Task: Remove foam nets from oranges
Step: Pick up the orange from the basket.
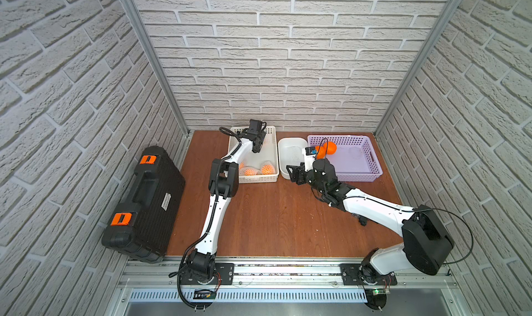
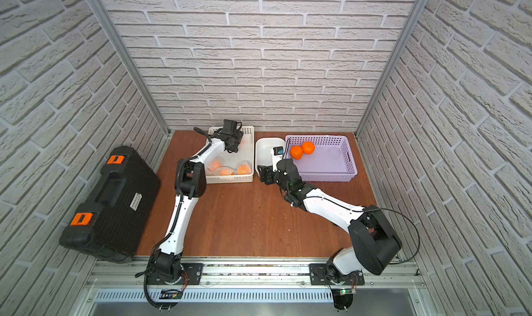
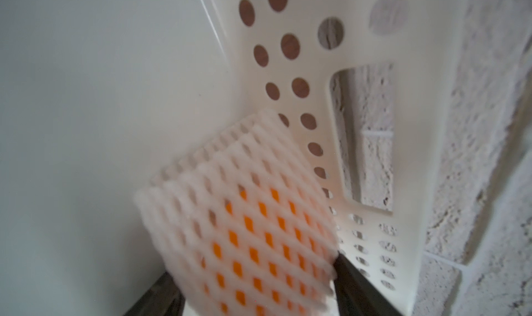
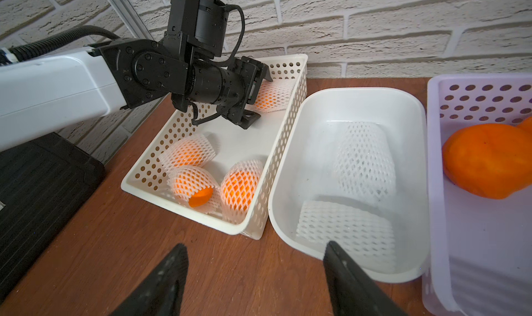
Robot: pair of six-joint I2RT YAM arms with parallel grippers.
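Diamond-mesh foam net (image 3: 236, 182) (blurred, perhaps gripped), orange (image 3: 217, 249) inside, perforated basket (image 3: 316, 67)

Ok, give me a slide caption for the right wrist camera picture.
Left gripper flanks a netted orange in the white basket; two empty nets lie in the tub.

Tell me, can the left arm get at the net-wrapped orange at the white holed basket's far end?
Probably yes: the left pincer is inside the white perforated plastic basket, jaws either side of the round orange in its white foam net, nothing in between.
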